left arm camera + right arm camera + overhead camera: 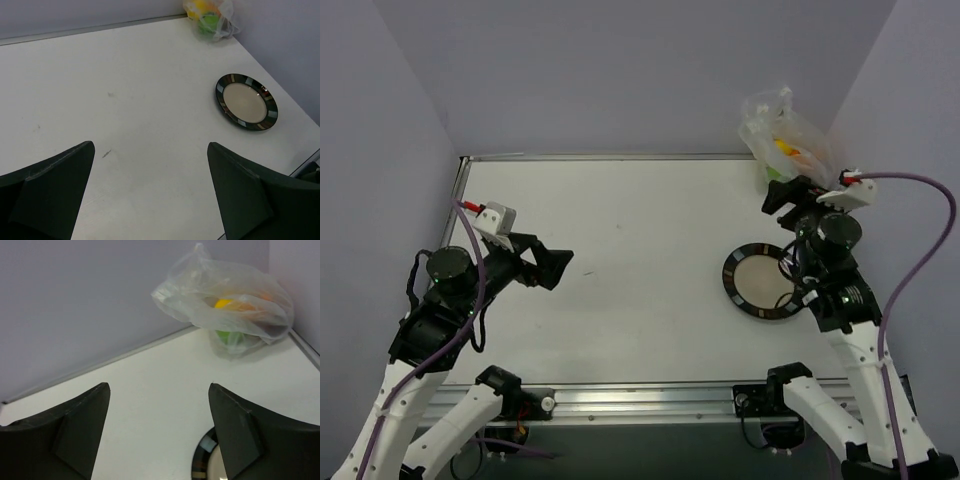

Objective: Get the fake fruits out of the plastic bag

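Note:
The clear plastic bag (783, 135) stands in the table's far right corner with the fake fruits inside. It also shows in the right wrist view (227, 302) and the left wrist view (210, 17). Through it I see a yellow fruit (223, 303), an orange one (245, 306) and a bright green one (229, 336); the dark red one is hard to make out. My right gripper (788, 195) is open and empty, just short of the bag (159, 390). My left gripper (555, 268) is open and empty over the left of the table (150, 147).
A round black-rimmed plate (763, 280) with a cream centre lies on the right, under the right arm; it also shows in the left wrist view (246, 101). Purple walls close the back and sides. A metal rail (640, 402) runs along the near edge.

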Motion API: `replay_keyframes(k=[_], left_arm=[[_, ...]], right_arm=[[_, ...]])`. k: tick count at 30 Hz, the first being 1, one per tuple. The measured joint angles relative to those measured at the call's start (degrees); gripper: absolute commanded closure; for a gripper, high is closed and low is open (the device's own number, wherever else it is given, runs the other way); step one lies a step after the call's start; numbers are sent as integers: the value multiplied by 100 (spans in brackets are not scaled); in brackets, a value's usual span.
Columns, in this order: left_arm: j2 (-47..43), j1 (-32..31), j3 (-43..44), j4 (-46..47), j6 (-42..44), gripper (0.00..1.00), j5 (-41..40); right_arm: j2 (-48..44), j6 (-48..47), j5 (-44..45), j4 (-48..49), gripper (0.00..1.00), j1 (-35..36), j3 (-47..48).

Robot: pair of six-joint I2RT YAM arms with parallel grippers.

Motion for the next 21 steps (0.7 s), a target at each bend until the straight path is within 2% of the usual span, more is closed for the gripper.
replay_keyframes(k=[3, 5, 9, 12, 13, 16, 21], left_arm=[[-17, 0, -245, -52, 0, 6, -70], [-24, 0, -328, -101, -22, 6, -155], [-59, 0, -551, -87, -197, 6, -254], [-68, 0, -706, -131, -260, 6, -262], [-44, 0, -710, -157, -262, 6, -282], [44, -4, -710, -203, -264, 6, -348], [173, -90, -710, -221, -273, 6, -439]], right_arm=[[787, -157, 308, -28, 19, -7, 85], [1445, -299, 428, -22, 22, -70, 238], [2756, -511, 203, 52, 24, -756, 726], [3646, -656, 79, 127, 16, -1261, 1252], [3978, -728, 37, 142, 11, -1381, 1491], [4715, -944, -160, 144, 3, -1449, 2122], [5919, -1257, -361, 26, 6, -1429, 3523]])
